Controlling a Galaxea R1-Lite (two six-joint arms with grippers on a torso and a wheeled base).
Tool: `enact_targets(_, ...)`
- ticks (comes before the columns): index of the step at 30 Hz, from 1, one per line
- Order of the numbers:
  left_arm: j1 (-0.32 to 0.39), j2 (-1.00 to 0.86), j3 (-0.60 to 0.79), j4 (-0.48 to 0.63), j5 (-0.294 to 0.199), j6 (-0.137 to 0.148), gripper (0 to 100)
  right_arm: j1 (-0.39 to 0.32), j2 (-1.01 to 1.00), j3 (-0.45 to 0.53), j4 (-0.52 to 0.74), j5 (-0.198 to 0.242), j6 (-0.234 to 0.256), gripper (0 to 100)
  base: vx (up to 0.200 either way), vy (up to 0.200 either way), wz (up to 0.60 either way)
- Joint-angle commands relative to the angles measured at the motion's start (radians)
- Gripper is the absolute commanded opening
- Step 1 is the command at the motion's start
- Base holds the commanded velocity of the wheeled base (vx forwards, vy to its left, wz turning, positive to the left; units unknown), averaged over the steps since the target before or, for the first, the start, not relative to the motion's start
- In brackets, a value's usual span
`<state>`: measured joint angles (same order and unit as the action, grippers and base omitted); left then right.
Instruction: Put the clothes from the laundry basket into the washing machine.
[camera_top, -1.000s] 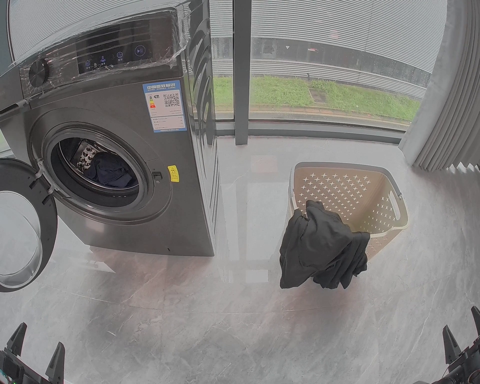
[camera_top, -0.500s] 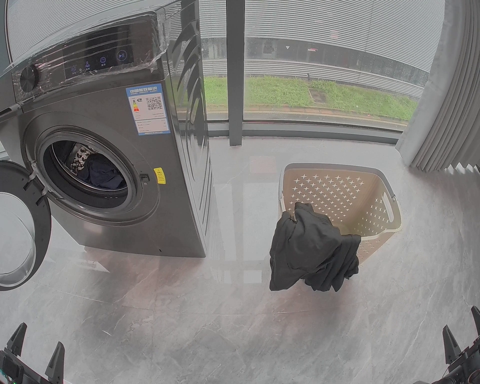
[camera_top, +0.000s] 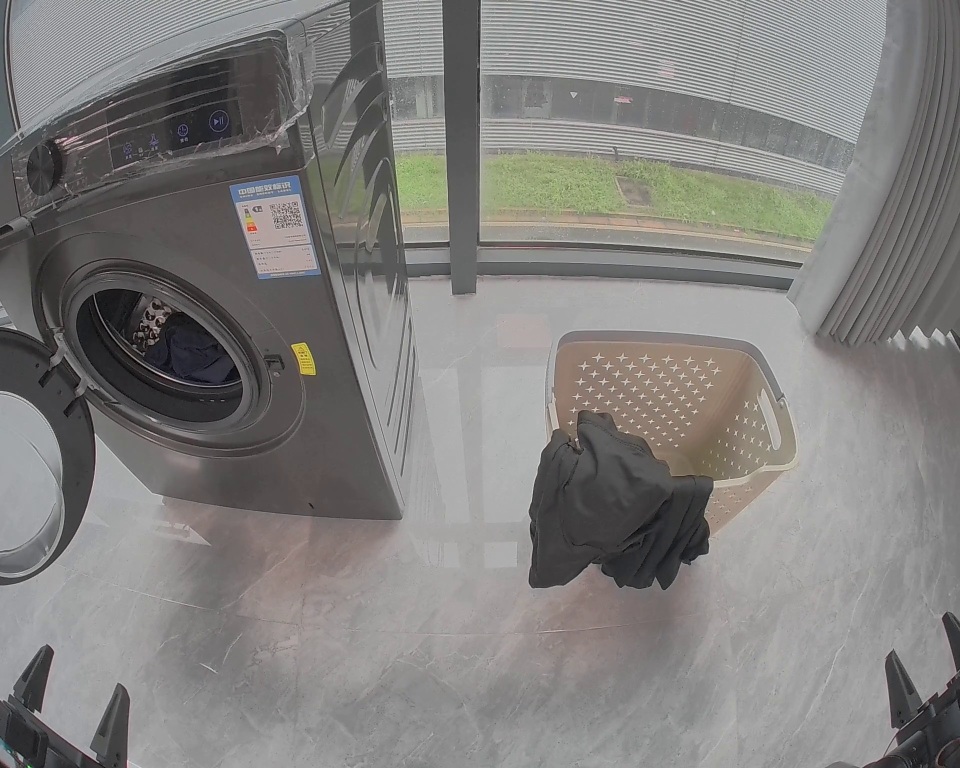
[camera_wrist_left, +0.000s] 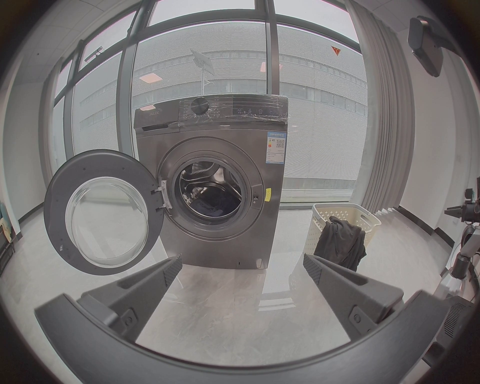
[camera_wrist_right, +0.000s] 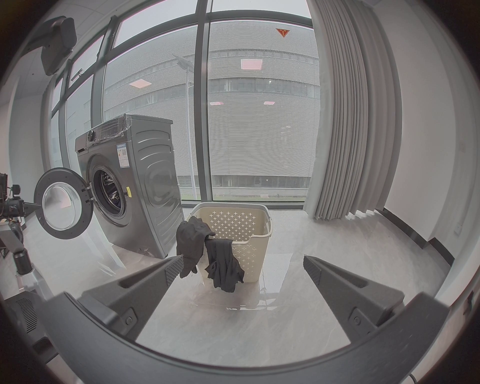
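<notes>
Head view: dark clothes (camera_top: 610, 500) drape over the near rim of the laundry basket (camera_top: 660, 338), well apart from both arms, so the fetching step seems due.

Left wrist view: the left gripper (camera_wrist_left: 241, 260) holds its fingers wide open and empty, facing the washing machine (camera_wrist_left: 250, 235).

Right wrist view: the right gripper (camera_wrist_right: 241, 260) is likewise open and empty, facing the basket. The next move calls for reaching in and pinching the cloth.

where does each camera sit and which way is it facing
Head: atop robot, looking down at washer, basket; left claw, right claw at bottom corners.
Left wrist: on left arm, facing washer's open door, over its open claw.
Right wrist: on right arm, facing basket, over its open claw.
Shared: all show clothes draped over the basket rim.
</notes>
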<state>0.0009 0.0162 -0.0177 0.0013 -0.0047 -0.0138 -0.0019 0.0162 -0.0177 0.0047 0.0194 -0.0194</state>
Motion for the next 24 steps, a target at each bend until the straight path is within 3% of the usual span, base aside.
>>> enact_targets(1, 0.001, -0.015, 0.018, 0.0, 0.002, 0.0, 100, -0.001, -0.015, 0.018, 0.0, 0.001, -0.001, 100, 0.0, 0.0, 0.0)
enact_targets(6, 0.001, -0.015, 0.018, 0.0, -0.001, 0.005, 100, -0.003, -0.013, 0.018, 0.0, 0.004, -0.001, 100, 0.0, 0.0, 0.0)
enact_targets(15, 0.001, -0.015, 0.018, 0.0, -0.001, 0.005, 100, -0.003, -0.013, 0.016, 0.001, 0.004, -0.001, 100, 0.2, 0.0, 0.0)
enact_targets(24, 0.001, -0.015, 0.018, 0.0, -0.001, -0.002, 100, -0.001, -0.013, 0.016, 0.001, 0.004, -0.001, 100, 0.0, 0.0, 0.0)
